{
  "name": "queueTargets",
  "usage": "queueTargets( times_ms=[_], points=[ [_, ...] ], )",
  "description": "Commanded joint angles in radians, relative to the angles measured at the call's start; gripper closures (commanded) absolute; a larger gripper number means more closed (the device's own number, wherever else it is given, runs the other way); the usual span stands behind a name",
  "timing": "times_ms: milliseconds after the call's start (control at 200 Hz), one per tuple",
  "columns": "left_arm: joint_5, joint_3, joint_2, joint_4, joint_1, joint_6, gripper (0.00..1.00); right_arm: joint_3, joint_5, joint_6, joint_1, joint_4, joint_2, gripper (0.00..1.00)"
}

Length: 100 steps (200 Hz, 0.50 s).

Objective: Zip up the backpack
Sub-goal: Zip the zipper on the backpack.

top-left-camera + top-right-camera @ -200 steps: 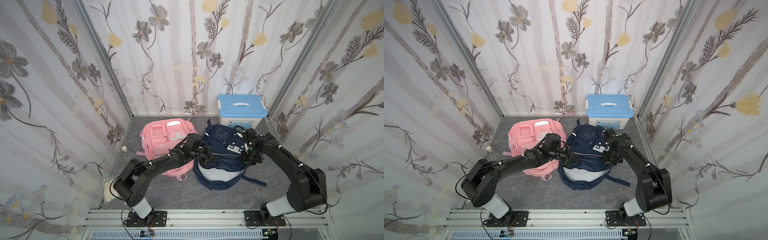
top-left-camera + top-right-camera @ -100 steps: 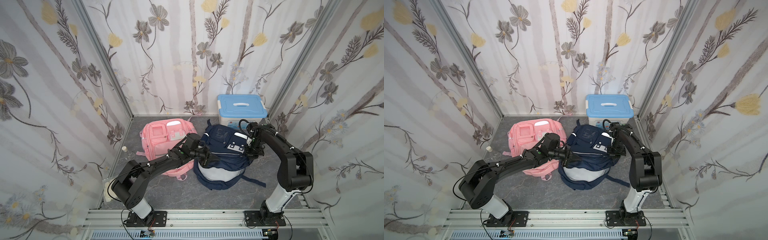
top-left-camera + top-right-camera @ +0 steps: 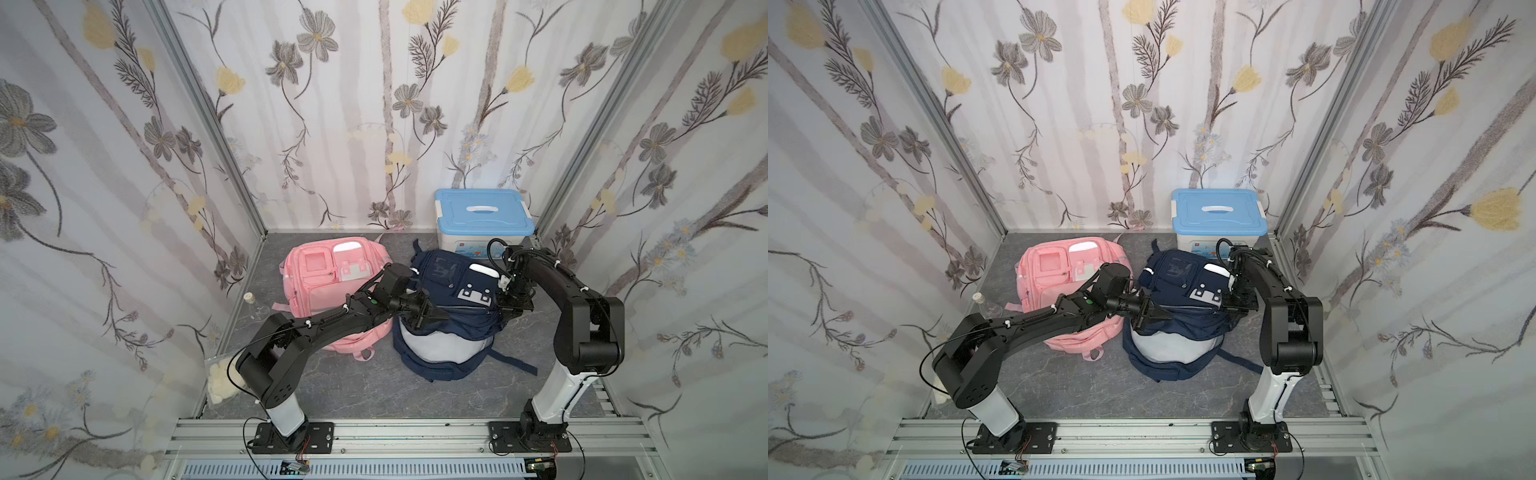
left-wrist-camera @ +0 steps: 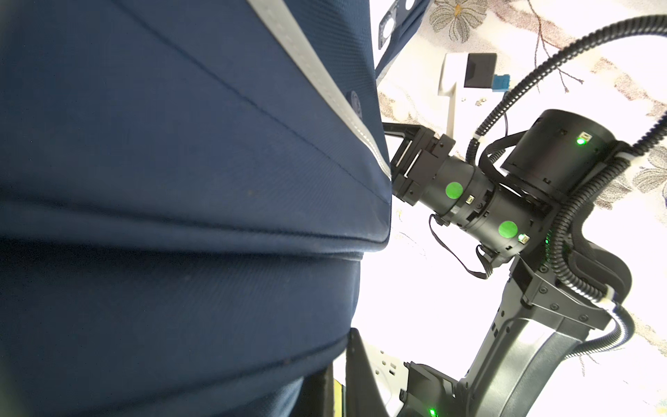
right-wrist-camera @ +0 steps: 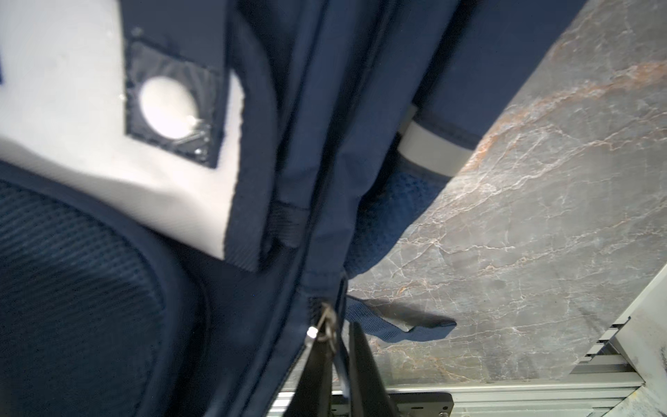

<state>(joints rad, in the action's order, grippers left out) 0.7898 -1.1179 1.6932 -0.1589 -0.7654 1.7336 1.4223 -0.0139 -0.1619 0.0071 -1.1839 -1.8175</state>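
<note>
Overall, we see a grey marbled floor (image 3: 374,386) boxed by floral walls (image 3: 353,104), with the navy backpack (image 3: 449,291) at its middle. Our left gripper (image 3: 432,314) has its fingers together, pinching the backpack's left edge. Our right gripper (image 5: 336,346) has its fingers narrowly apart around the zipper pull (image 5: 326,326).

Bare floor (image 3: 374,395) before backpack (image 3: 449,274); box (image 3: 484,212) behind

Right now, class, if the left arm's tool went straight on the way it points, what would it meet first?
The navy blue fabric backpack. The left tool, shut, lies with its tip against the bag, pointing across it toward the right arm; depth past the fabric is unclear.
</note>
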Motion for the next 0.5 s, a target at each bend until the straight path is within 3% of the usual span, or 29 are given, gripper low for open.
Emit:
queueTargets(
  times_ms=[0, 80, 150, 255, 340, 495],
  points=[
    [0.02, -0.04, 0.015, -0.013, -0.001, 0.021, 1.0, 0.024, 0.262, -0.013, -0.029, 0.142, -0.003, 0.85],
    [0.027, -0.069, 0.044, -0.027, -0.013, 0.027, 1.0, 0.046, 0.268, -0.005, -0.029, 0.144, -0.005, 0.81],
    [0.028, -0.106, 0.075, -0.037, -0.024, 0.029, 1.0, 0.055, 0.246, -0.008, -0.026, 0.142, 0.001, 0.54],
    [0.035, -0.187, 0.144, -0.048, -0.037, 0.03, 1.0, 0.008, 0.208, -0.059, 0.014, 0.153, 0.094, 0.48],
    [0.036, -0.26, 0.206, -0.054, -0.048, 0.029, 1.0, -0.035, 0.23, -0.106, 0.066, 0.154, 0.203, 0.34],
    [0.038, -0.423, 0.358, -0.092, -0.066, 0.057, 1.0, -0.109, 0.182, -0.205, 0.158, 0.154, 0.411, 0.29]
  ],
)
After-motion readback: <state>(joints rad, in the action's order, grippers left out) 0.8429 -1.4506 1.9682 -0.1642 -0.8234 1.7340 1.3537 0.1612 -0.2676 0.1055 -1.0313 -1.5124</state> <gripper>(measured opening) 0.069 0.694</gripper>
